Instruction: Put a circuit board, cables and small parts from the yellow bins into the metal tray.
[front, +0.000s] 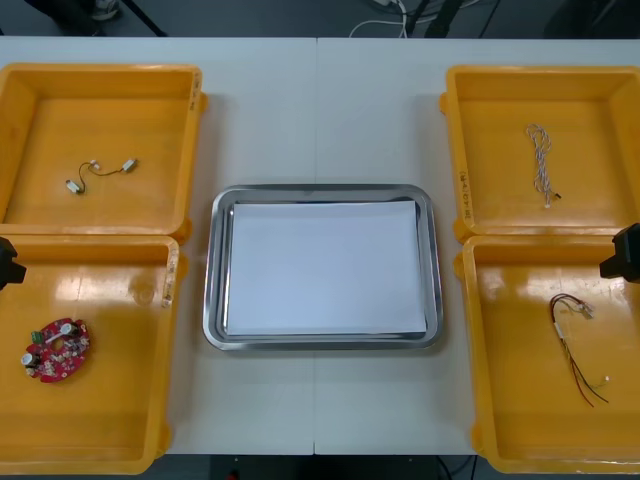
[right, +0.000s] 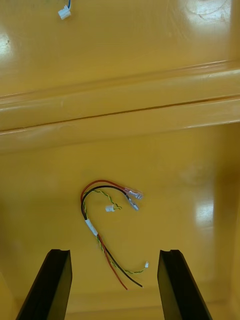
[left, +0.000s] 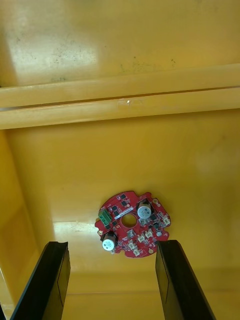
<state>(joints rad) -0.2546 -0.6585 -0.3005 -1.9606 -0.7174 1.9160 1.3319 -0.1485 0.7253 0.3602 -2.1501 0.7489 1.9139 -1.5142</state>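
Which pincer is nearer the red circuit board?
Left. The open left pincer hangs over the circuit board in its bin; the right pincer is across the metal tray, over the red and yellow cable.

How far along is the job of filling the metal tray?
Done: nothing, the metal tray holds no items. In hand: nothing; the left gripper is open above the circuit board, the right gripper open above the red and yellow cable. Left: both of those, the twisted blue and white cable and the black cable, all in their yellow bins.
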